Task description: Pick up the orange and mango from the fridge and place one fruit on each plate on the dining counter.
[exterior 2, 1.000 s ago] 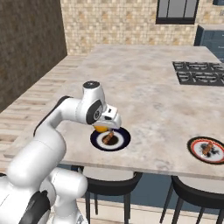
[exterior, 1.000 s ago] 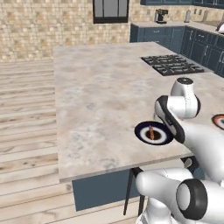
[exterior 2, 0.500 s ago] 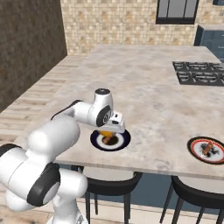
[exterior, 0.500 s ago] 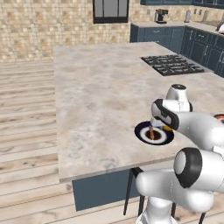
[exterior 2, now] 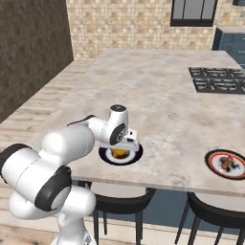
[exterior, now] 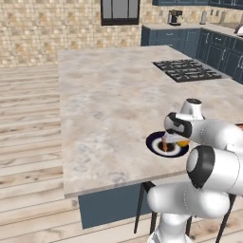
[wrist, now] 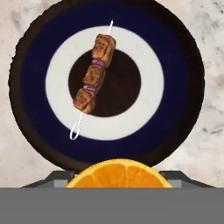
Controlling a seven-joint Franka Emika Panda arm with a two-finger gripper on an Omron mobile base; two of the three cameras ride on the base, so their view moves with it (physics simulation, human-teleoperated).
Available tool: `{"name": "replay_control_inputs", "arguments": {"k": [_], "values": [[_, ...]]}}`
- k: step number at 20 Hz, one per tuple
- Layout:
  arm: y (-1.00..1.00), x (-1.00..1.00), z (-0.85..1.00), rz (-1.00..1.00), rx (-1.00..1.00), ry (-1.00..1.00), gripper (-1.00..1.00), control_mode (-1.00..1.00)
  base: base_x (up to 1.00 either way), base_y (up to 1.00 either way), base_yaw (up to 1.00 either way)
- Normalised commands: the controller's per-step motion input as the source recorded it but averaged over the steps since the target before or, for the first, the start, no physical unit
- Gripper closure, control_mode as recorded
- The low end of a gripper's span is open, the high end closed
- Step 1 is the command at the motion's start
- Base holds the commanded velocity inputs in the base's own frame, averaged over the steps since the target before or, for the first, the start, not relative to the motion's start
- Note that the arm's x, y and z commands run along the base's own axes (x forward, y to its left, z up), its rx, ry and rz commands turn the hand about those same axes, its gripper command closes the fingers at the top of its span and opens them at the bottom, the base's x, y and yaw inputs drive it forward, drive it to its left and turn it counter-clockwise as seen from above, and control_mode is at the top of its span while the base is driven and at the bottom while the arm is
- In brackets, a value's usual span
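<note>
My gripper (wrist: pixel 117 179) is shut on the orange (wrist: pixel 118 174), which shows as a bright half-round between the fingers at the bottom of the hand view. Straight below it lies the blue-rimmed plate (wrist: pixel 35 109), with a brown meat skewer (wrist: pixel 94 74) on its dark centre. From the base views the gripper (exterior: pixel 174 138) (exterior 2: pixel 125 143) hangs low over that plate (exterior: pixel 152 142) (exterior 2: pixel 103 154), near the front edge of the dining counter (exterior: pixel 109 95) (exterior 2: pixel 158 86), with the orange (exterior: pixel 183 142) (exterior 2: pixel 119 153) just above the plate. The red-rimmed plate (exterior 2: pixel 210 160) lies further right and carries a brown piece. The mango and fridge are out of view.
A black gas hob (exterior: pixel 185 70) (exterior 2: pixel 217 79) is set in the far right of the counter. Dark stools (exterior 2: pixel 119 201) stand under its front edge. Blue wall cabinets (exterior: pixel 190 40) run along the back right, and wooden floor lies to the left.
The arm has folded lower, and the hand with the orange has come down closer over the blue-rimmed plate. The plates have not moved.
</note>
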Motion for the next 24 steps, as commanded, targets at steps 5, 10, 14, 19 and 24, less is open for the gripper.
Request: {"name": "replay_control_inputs", "arguments": {"k": [5, 10, 14, 19, 24], "values": [[0.00, 0.30, -0.34, 0.00, 0.02, 0.03, 1.00, -1.00, 0.00, 0.00, 0.00], [0.00, 0.39, -0.28, 0.00, 0.04, 0.06, 1.00, -1.00, 0.00, 0.00, 0.00], [-0.01, 0.46, -0.20, 0.00, 0.06, 0.07, 1.00, -1.00, 0.00, 0.00, 0.00], [-0.01, 0.28, -0.26, 0.00, 0.04, 0.06, -1.00, -1.00, 0.00, 0.00, 0.00], [0.00, -0.04, -0.13, 0.00, 0.03, 0.00, -1.00, -1.00, 0.00, 0.00, 0.00]]}}
